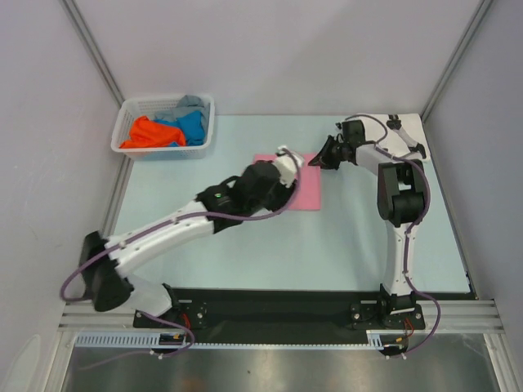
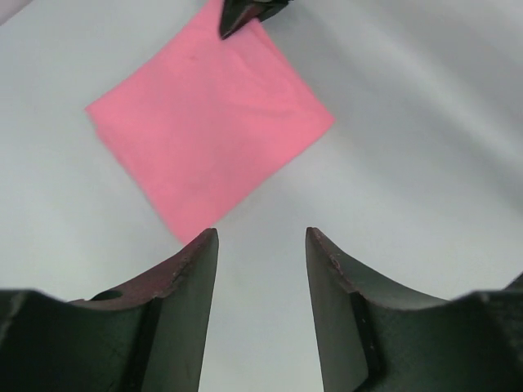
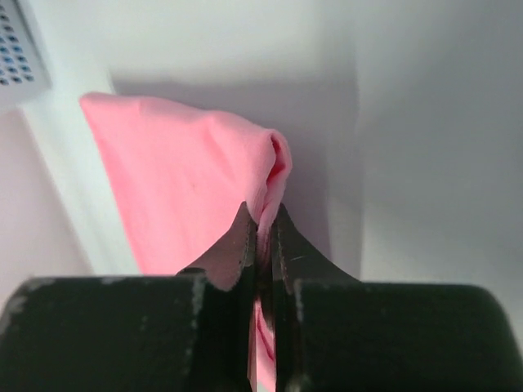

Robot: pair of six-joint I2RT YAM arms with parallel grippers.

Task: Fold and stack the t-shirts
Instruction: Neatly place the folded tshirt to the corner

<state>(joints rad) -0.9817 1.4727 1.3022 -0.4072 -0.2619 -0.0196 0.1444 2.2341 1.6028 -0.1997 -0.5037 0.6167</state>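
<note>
The pink t-shirt (image 1: 309,193), folded square, is laid on the tabletop (image 1: 245,253). Its far corner is pinched by the right fingers (image 3: 241,249); the left fingers (image 2: 192,278) are held open above it. A drag across the table seems begun; the corner must be pulled evenly.

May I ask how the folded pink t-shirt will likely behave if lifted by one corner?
Probably floppy: the pink t-shirt puckers where the right jaws pinch its edge, so the rest should droop. Likely light, lying thin and flat on the table; its fold may open.

left arm (image 1: 172,229) over t-shirt (image 1: 307,193), basket (image 1: 167,150) far-left; near table (image 1: 327,253) bare
</note>
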